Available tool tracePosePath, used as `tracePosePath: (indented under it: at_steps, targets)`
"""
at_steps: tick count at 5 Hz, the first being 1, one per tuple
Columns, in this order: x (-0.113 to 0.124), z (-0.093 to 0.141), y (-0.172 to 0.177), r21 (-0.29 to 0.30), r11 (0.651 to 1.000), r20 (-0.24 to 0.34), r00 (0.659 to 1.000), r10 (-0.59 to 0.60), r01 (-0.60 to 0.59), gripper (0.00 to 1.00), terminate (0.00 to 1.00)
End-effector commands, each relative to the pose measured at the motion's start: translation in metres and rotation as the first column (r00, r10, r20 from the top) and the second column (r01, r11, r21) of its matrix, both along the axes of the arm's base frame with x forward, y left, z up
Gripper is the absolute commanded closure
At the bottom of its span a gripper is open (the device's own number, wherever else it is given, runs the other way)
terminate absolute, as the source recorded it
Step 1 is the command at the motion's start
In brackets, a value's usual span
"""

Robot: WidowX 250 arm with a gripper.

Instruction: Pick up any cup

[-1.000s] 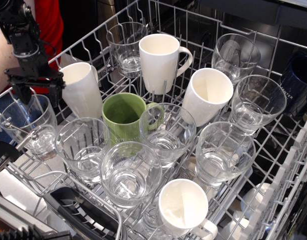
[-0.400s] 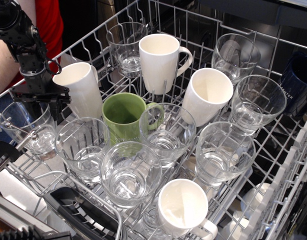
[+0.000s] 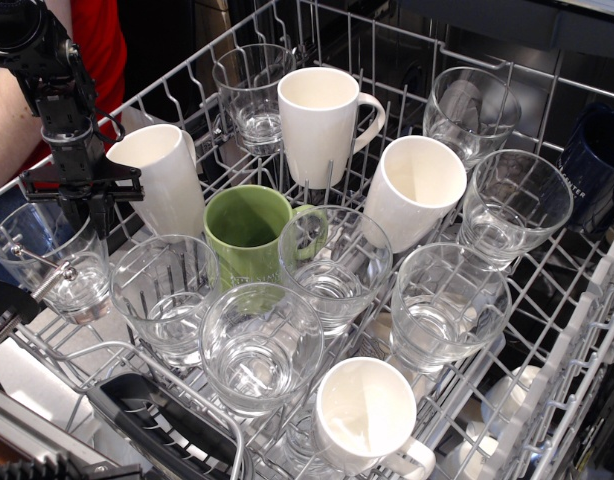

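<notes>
A wire dish rack (image 3: 587, 310) holds many cups. My black gripper (image 3: 82, 205) hangs at the far left, jaws closing. It sits above a clear glass (image 3: 52, 265), and its right finger is against the outside of that glass's right rim, near a white cup (image 3: 172, 185), which leans a little. A green mug (image 3: 249, 228) stands just right of that cup. A tall white mug (image 3: 320, 120), another white mug (image 3: 412, 190) and a front white mug (image 3: 367, 415) are also in the rack. How far the finger reaches past the rim is hard to tell.
Several clear glasses fill the rack, such as one at the front (image 3: 259, 350) and one at the back (image 3: 249, 95). A dark blue mug (image 3: 597, 165) is at the right edge. A person in red (image 3: 92, 50) stands behind the arm.
The gripper has moved right and slightly down, from over the left glass to that glass's right rim. The white cup has not moved.
</notes>
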State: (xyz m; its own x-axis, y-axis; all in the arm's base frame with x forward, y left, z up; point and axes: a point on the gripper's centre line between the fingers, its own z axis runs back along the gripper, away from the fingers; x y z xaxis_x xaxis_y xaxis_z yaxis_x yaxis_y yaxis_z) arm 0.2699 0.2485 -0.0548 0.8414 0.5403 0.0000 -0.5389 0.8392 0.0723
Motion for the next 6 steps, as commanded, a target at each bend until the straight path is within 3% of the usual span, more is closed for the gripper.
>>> tracePosePath:
  at_steps: [1,2,4,5,6]
  targets:
    - [0.021,0.081,0.012,0.117,0.989,0.161,0.981,-0.104,0.086,1.00,0.00]
    - [0.025,0.101,0.002,0.149,0.983,0.185,0.973,-0.135,0.108,1.00,0.00]
    - [0.016,0.149,-0.013,0.254,0.952,0.180,0.959,-0.218,0.169,1.00,0.00]
    - [0.017,0.176,-0.017,0.291,0.937,0.141,0.960,-0.243,0.195,1.00,0.00]
    - [0.015,0.190,-0.019,0.315,0.917,0.087,0.955,-0.284,0.244,1.00,1.00]
